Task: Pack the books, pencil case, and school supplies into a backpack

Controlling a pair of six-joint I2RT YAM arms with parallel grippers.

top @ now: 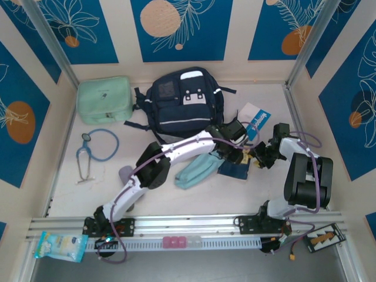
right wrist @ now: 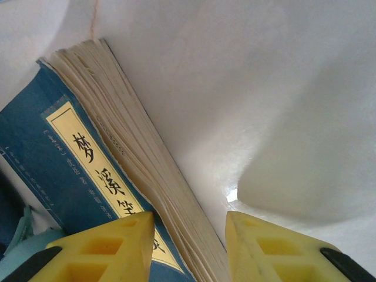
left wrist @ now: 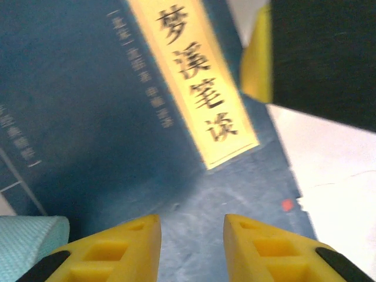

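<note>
Jaws of the left gripper (left wrist: 191, 226) stand moderately apart with nothing between them, hanging over the plain dark blue thick book (left wrist: 88, 117); in the left wrist view its cover carries a yellow title strip (left wrist: 194, 76) with dark characters, running from top centre towards the middle right. A corner of the long soft light-blue fabric pouch (left wrist: 23, 241) shows at the lower left, beside the book.

In the right wrist view the right gripper (right wrist: 189, 223) is likewise parted and holds nothing; the book's cream page edge (right wrist: 135, 147) runs diagonally from the upper left down into the gap between its yellow fingers (right wrist: 111, 244); bare white table (right wrist: 264, 88) takes up the right half.

From overhead both grippers sit at centre right, the left gripper (top: 238, 155) and the right gripper (top: 258, 157) close together at the book (top: 236, 170); the pouch (top: 197, 170) lies just left of the book, touching it. The large navy blue backpack with white trim (top: 185, 103) lies at upper centre, well above them; a boxy mint-green bag (top: 104, 100) sits to its left, and a blue stethoscope (top: 94, 150) lies below that bag. The small greyish-purple oblong case (top: 123, 174) rests at centre left, partly hidden by the left arm.
</note>
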